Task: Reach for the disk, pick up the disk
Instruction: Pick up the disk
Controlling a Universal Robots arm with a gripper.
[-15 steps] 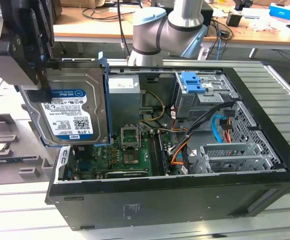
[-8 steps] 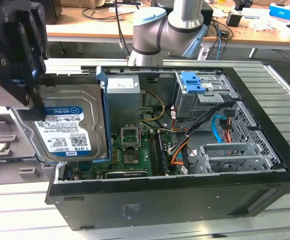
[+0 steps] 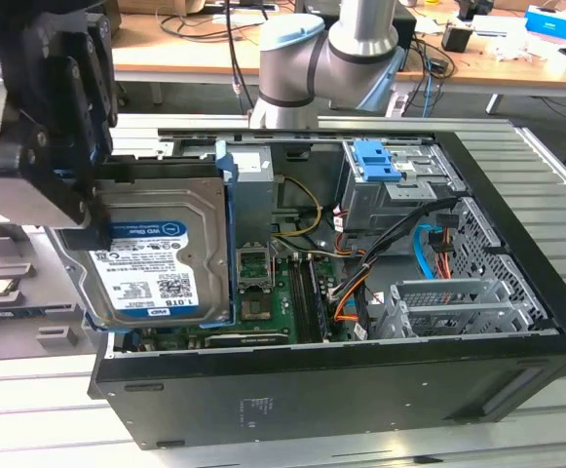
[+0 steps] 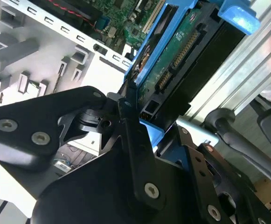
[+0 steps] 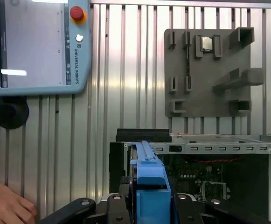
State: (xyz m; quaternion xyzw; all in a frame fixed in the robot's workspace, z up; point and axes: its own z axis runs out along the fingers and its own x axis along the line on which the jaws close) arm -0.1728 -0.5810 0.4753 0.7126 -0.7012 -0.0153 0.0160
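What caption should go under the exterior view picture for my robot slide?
The gripper holds the disk upright at the open computer case.

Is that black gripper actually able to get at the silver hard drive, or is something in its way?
Yes, it looks so: the gripper is already at the disk, jaws closed on its blue-framed edge. The disk stands tilted at the open computer case, with nothing between them.
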